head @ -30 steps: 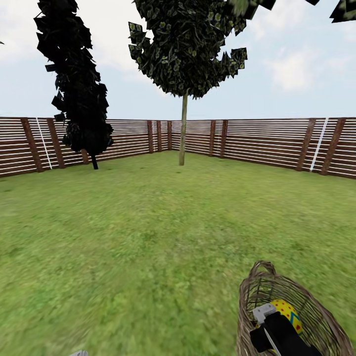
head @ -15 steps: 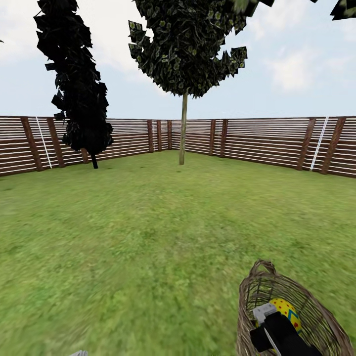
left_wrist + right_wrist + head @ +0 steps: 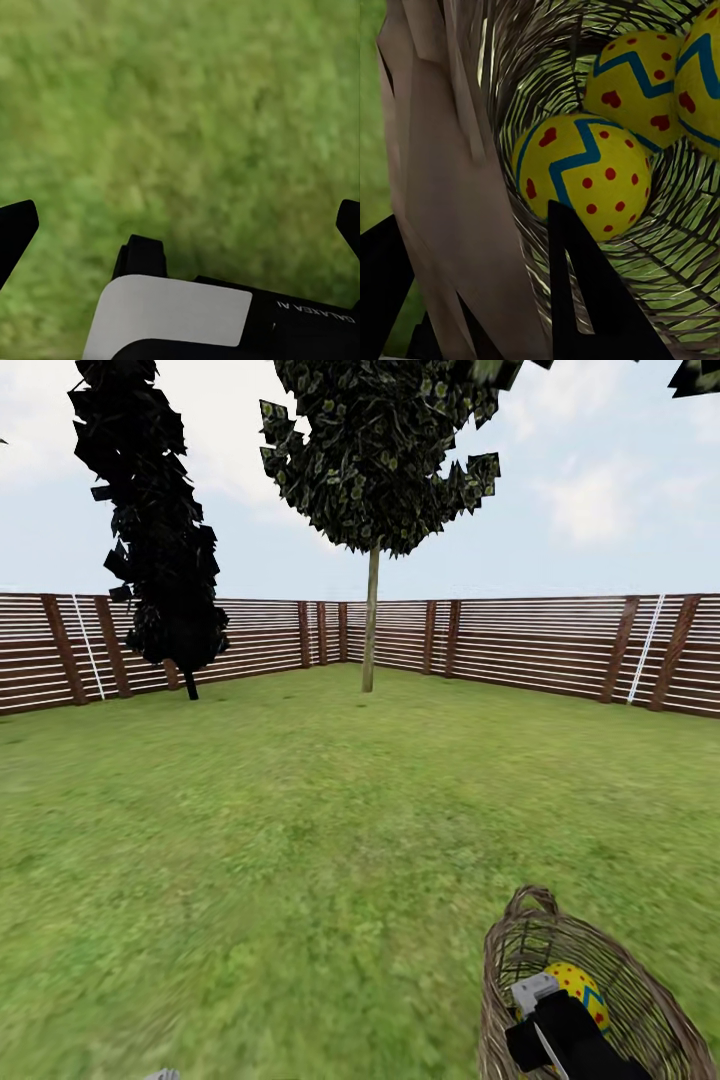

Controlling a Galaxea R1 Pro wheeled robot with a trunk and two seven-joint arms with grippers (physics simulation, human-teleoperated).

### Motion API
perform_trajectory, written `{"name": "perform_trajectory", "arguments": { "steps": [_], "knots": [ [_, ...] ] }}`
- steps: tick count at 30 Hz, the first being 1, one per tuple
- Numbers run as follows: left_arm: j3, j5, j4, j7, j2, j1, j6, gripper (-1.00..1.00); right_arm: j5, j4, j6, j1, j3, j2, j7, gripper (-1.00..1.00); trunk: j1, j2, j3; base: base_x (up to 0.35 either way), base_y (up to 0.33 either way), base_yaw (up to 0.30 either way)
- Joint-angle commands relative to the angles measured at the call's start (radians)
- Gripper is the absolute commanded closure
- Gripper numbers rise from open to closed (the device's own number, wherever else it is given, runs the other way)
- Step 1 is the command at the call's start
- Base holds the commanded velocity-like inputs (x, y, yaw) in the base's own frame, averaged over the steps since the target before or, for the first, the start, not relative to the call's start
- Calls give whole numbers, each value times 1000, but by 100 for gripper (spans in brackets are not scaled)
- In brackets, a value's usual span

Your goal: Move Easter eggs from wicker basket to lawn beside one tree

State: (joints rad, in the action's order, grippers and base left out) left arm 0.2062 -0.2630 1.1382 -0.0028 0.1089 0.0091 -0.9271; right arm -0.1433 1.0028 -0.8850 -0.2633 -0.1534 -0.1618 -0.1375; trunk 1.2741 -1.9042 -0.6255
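The wicker basket [image 3: 515, 960] is at the lower right of the head view, tilted, over the lawn [image 3: 300, 840]. My right gripper [image 3: 548, 1020] reaches into it. In the right wrist view the right gripper [image 3: 472, 214] has one finger outside and one inside the woven wall [image 3: 442, 112], shut on it. Three Easter eggs lie inside: one nearest [image 3: 585, 172], a second [image 3: 634, 82] and a third [image 3: 701, 82]; one egg [image 3: 578, 990] also shows from the head. My left gripper [image 3: 182, 225] hangs open over bare grass. The thick-trunked tree is out of view.
A thin-trunked round-crowned tree [image 3: 370, 630] stands far ahead at the fence corner, and a dark conifer [image 3: 165, 560] at the far left. A brown slatted fence [image 3: 560, 650] bounds the grass. Leaf clusters [image 3: 700, 378] poke in at the top right.
The whole picture has crept up by a hair, so the camera moved slightly. The basket, eggs and both grippers hold their places.
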Motion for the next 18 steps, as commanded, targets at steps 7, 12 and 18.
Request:
{"name": "perform_trajectory", "arguments": {
  "steps": [7, 12, 18],
  "knots": [
    [0, -2, 2, 0, 0, 0, -4, -100, -22, 0, -3, -1, -3, -1, -8, 100, 12, -22, -10, 0, 0, 0],
    [1, -2, 2, 0, 0, 0, -6, -100, -22, 0, -3, -1, -2, -1, -8, 100, 31, -57, -26, 0, 0, 0],
    [0, -2, 2, 0, 0, 0, -6, -100, -22, 0, -3, -1, -2, -1, -8, 100, 54, -99, -45, 0, 0, 0]
  ]
}}
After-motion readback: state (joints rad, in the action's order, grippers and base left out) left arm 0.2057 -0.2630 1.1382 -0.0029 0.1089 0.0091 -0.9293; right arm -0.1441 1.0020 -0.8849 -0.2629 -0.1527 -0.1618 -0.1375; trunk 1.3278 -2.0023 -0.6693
